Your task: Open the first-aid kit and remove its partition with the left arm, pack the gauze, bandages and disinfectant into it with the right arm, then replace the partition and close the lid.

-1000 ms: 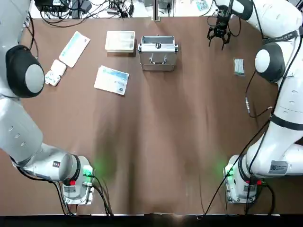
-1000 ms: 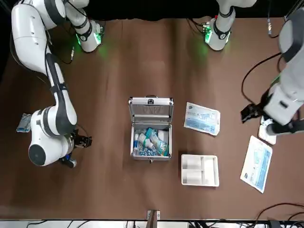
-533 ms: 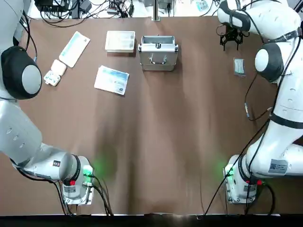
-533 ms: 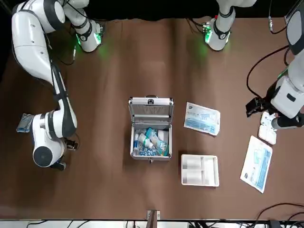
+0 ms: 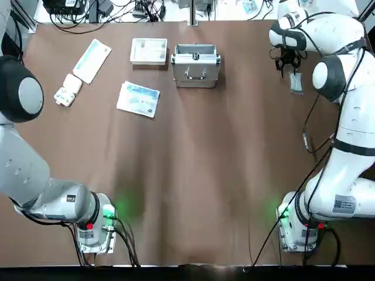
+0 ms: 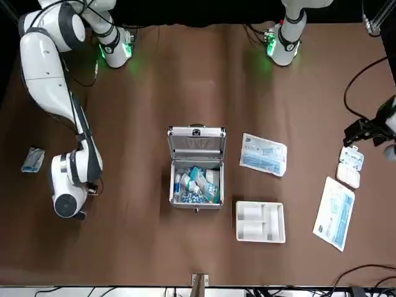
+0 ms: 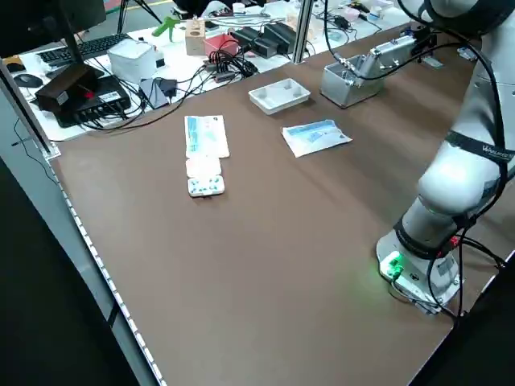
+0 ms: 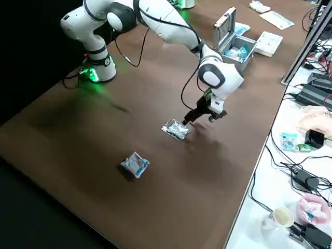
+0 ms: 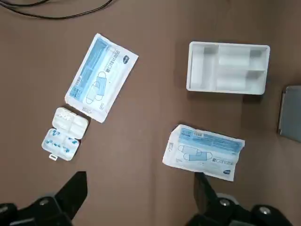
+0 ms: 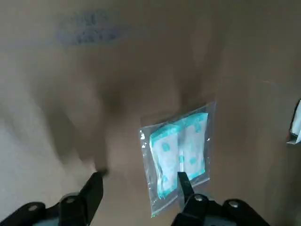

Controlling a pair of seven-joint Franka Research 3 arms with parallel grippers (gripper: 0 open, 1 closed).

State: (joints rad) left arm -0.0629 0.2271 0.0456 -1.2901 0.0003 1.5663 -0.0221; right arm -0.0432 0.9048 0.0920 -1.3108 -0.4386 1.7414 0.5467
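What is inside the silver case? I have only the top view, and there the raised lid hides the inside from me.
Observer: The front view shows the case holding blue-and-white packets and small white items.
Operator: Thank you. And are the right jaws closed on something? I cannot see this.
Observer: No. In the right wrist view, the right jaws are open, with a clear packet partly between them.
Operator: Where is the left gripper? It is outside my picture.
Observer: In the front view, the left gripper is near the opened pill box; its wrist view shows the jaws apart.
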